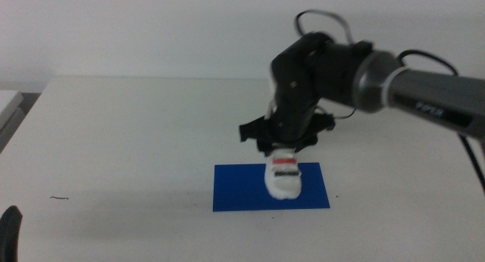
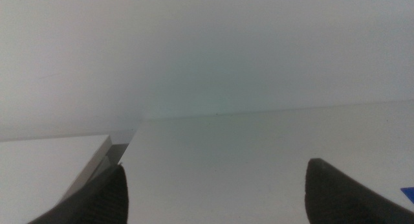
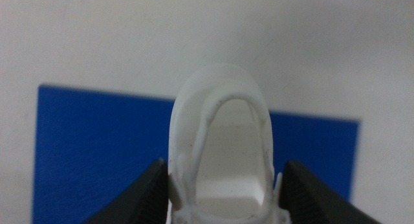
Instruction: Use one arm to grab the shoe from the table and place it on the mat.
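At the far left, near the bottom edge of the middle view, the left gripper (image 1: 10, 230) shows only as a dark tip at the near edge of the table (image 1: 121, 141), where its arm waits. In its own wrist view the left gripper (image 2: 217, 195) has its two jaws spread wide apart, with nothing between them but bare white tabletop (image 2: 220, 159). A small dark mark (image 1: 59, 197) lies on the table just right of that tip.

Further right, near the middle of the table, the blue mat (image 1: 235, 188) lies flat. The white shoe (image 1: 283, 176) is over the mat's right half, with its red strap showing beside a dark one; the picture is blurred there, so whether the sole touches the mat cannot be told.

The right gripper (image 1: 286, 150) reaches down onto the shoe from above. In the right wrist view the right gripper (image 3: 223, 185) pinches the shoe (image 3: 220, 140) between its two jaws, one pressed against each side, the rounded end pointing away over the mat (image 3: 97, 146).

The arm (image 1: 356, 76), marked "PIPER", comes in from the right, a black cable (image 1: 322, 16) looping above it.
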`<state>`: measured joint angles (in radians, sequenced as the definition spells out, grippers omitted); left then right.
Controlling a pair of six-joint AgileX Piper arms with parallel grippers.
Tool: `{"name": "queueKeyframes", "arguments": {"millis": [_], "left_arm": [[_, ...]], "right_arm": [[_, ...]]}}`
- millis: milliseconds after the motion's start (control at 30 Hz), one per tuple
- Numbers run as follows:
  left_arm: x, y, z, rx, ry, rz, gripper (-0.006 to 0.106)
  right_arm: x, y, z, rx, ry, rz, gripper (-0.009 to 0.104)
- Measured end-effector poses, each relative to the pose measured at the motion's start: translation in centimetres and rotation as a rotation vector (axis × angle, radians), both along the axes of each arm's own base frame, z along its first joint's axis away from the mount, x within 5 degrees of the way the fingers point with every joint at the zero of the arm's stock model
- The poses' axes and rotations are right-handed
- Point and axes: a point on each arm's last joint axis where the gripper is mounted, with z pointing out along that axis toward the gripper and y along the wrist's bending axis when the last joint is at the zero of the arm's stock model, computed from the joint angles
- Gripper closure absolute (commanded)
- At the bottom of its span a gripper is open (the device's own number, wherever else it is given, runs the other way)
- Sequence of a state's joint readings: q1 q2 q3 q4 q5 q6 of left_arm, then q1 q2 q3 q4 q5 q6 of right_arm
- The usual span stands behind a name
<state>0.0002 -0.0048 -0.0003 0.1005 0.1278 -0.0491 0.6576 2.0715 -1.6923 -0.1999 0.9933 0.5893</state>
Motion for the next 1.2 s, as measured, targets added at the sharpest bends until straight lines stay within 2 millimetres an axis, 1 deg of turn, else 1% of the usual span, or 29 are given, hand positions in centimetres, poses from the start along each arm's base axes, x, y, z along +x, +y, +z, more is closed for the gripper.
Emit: {"name": "queueKeyframes", "arguments": {"millis": [67, 167, 467, 533, 633, 733, 767, 867, 900, 933, 1033, 1200], "left_arm": [[0.0, 0.0, 0.0, 0.0, 0.0, 0.0, 0.007], [0.0, 0.0, 0.0, 0.0, 0.0, 0.0, 0.007], [0.0, 0.0, 0.0, 0.0, 0.0, 0.0, 0.007], [0.0, 0.0, 0.0, 0.0, 0.0, 0.0, 0.007], [0.0, 0.0, 0.0, 0.0, 0.0, 0.0, 0.007], [0.0, 0.0, 0.0, 0.0, 0.0, 0.0, 0.007], [0.0, 0.0, 0.0, 0.0, 0.0, 0.0, 0.007], [0.0, 0.0, 0.0, 0.0, 0.0, 0.0, 0.007], [0.0, 0.0, 0.0, 0.0, 0.0, 0.0, 0.007], [0.0, 0.0, 0.0, 0.0, 0.0, 0.0, 0.007], [0.0, 0.0, 0.0, 0.0, 0.0, 0.0, 0.007], [0.0, 0.0, 0.0, 0.0, 0.0, 0.0, 0.007]], "right_arm": [[-0.6, 0.9, -0.3, 0.003, 0.008, -0.017, 0.09], [-1.1, 1.5, -0.4, 0.012, 0.009, -0.034, 0.09], [-1.2, 1.7, -0.4, 0.018, 0.006, -0.047, 0.09], [-1.3, 1.8, -0.4, 0.041, 0.016, -0.094, 0.09], [-1.3, 1.8, -0.4, 0.121, 0.027, -0.329, 0.09], [-1.1, 1.6, -0.2, 0.233, 0.023, -0.699, 0.09], [-1.1, 1.6, -0.1, 0.262, 0.027, -0.8, 0.09], [-1.4, 1.3, -0.2, 0.354, 0.048, -1.177, 0.09], [-1.5, 1.3, -0.2, 0.375, 0.059, -1.271, 0.09], [-1.6, 1.3, -0.2, 0.389, 0.07, -1.333, 0.09], [-1.7, 1.4, -0.3, 0.413, 0.081, -1.411, 0.09], [-1.5, 1.3, -0.3, 0.417, 0.069, -1.412, 0.09]]}}
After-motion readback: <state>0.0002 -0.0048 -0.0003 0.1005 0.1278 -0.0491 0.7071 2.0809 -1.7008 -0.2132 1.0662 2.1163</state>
